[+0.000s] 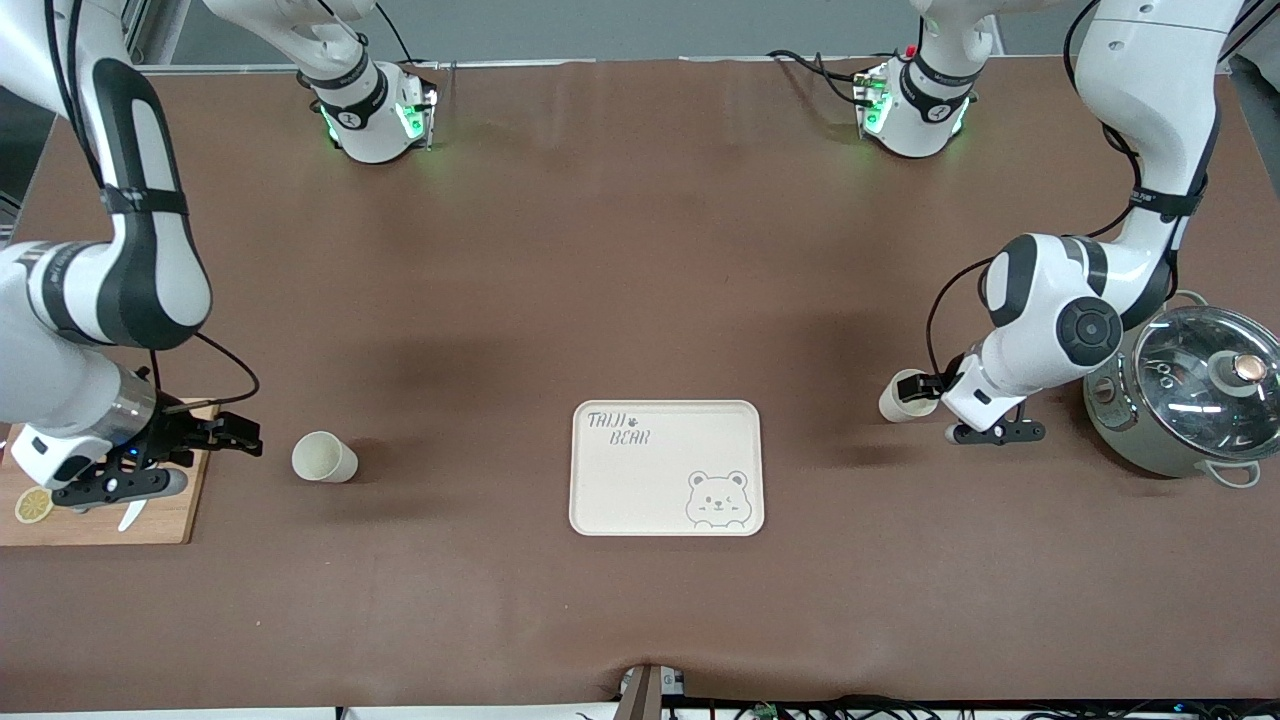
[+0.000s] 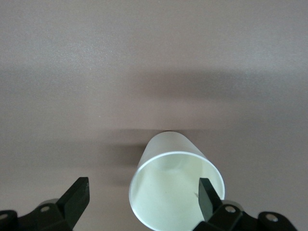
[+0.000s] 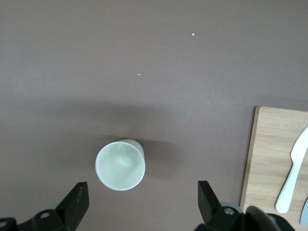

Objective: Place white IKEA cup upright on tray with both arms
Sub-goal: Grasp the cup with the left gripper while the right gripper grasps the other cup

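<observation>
So the left gripper (image 1: 925,388) is above the table with its fingers spread wide, and one finger (image 2: 208,196) sits right across the open mouth of a white cup (image 1: 898,397) that's lying on its side; the other finger (image 2: 77,196) is off to the side and well clear of it, so nothing is pinched. That cup is toward the left arm's end of the table from the tray (image 1: 666,468), near the tray but not touching it, and about level with the tray's top edge in the front view. Taking the tray as the anchor: it lies flat with its lettering and bear drawing showing and nothing on it. The right gripper (image 1: 215,440) is toward the right arm's end from the tray, fingers also spread apart, gripping nothing, just beside the second cup (image 1: 323,458). That one stands upright, well apart from the tray. A wooden cutting board (image 1: 110,505) with a lemon slice (image 1: 33,505) and a white utensil (image 3: 292,174) lies farther out that way, and a steel pot (image 1: 1185,400) with a glass lid sits at the left arm's end.
</observation>
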You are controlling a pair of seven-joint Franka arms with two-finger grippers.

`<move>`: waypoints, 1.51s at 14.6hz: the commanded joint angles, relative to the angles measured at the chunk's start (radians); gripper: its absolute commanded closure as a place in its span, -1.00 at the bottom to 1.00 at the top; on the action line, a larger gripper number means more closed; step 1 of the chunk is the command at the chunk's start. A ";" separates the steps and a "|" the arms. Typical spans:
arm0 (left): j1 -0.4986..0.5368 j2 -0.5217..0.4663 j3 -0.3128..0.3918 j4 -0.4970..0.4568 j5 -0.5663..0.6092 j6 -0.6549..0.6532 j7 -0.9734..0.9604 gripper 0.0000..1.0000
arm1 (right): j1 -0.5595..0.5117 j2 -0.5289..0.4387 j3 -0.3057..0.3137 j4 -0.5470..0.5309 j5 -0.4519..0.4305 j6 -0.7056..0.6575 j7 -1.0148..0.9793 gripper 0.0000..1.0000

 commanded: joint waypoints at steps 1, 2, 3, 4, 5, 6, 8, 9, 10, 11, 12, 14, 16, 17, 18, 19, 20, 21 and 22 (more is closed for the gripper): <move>0.006 0.017 -0.004 -0.005 0.021 0.030 -0.005 -1.00 | 0.010 0.014 0.001 -0.020 -0.030 0.053 -0.006 -1.00; 0.006 0.025 -0.004 -0.005 0.021 0.043 -0.002 -1.00 | 0.014 0.021 0.001 -0.027 -0.035 0.068 -0.006 -1.00; 0.014 0.028 -0.004 -0.007 0.023 0.052 -0.002 -1.00 | 0.016 0.027 0.001 -0.033 -0.038 0.087 -0.007 -1.00; 0.022 0.028 -0.004 -0.007 0.023 0.055 -0.002 -1.00 | 0.016 0.036 0.001 -0.041 -0.044 0.105 -0.010 -1.00; 0.022 0.029 -0.004 -0.007 0.023 0.055 0.003 -1.00 | 0.014 0.046 0.001 -0.044 -0.047 0.120 -0.027 -1.00; 0.022 0.035 -0.004 -0.005 0.023 0.055 0.004 -1.00 | 0.011 0.055 0.001 -0.046 -0.047 0.127 -0.045 -1.00; 0.005 0.040 -0.002 -0.007 0.014 0.064 -0.063 0.47 | 0.007 0.066 0.001 -0.050 -0.047 0.130 -0.067 -1.00; 0.009 0.043 -0.004 -0.008 0.023 0.067 -0.097 0.99 | 0.005 0.064 0.001 -0.072 -0.047 0.151 -0.067 -1.00; 0.003 0.046 -0.004 -0.007 0.023 0.069 -0.108 1.00 | 0.005 0.063 0.001 -0.098 -0.047 0.186 -0.068 -1.00; -0.003 0.046 -0.004 -0.005 0.023 0.070 -0.112 1.00 | 0.004 0.063 0.001 -0.122 -0.047 0.223 -0.069 -1.00; 0.000 0.045 -0.004 -0.005 0.023 0.070 -0.112 1.00 | 0.004 0.064 0.003 -0.142 -0.047 0.257 -0.069 -1.00; -0.004 0.046 -0.004 -0.002 0.023 0.070 -0.117 1.00 | 0.004 0.064 0.003 -0.174 -0.047 0.304 -0.069 -1.00; -0.006 0.043 -0.006 0.004 0.023 0.069 -0.119 1.00 | 0.005 0.064 0.003 -0.187 -0.047 0.326 -0.069 -1.00; -0.011 0.043 -0.006 0.007 0.023 0.069 -0.119 1.00 | 0.005 0.064 0.003 -0.188 -0.047 0.326 -0.069 -1.00; -0.032 0.048 -0.004 0.012 0.023 0.069 -0.117 1.00 | 0.005 0.064 0.003 -0.188 -0.047 0.326 -0.069 -1.00; -0.055 0.087 -0.002 0.019 0.023 0.070 -0.119 1.00 | 0.005 0.064 0.003 -0.188 -0.047 0.328 -0.069 -1.00; -0.073 0.124 -0.001 0.050 0.023 0.070 -0.138 1.00 | 0.007 0.066 0.003 -0.190 -0.047 0.328 -0.069 -1.00; -0.093 0.140 0.001 0.073 0.024 0.070 -0.187 1.00 | 0.008 0.066 0.003 -0.191 -0.047 0.332 -0.069 -1.00; -0.107 0.140 -0.001 0.099 0.024 0.067 -0.232 1.00 | 0.010 0.069 0.003 -0.202 -0.047 0.344 -0.069 -1.00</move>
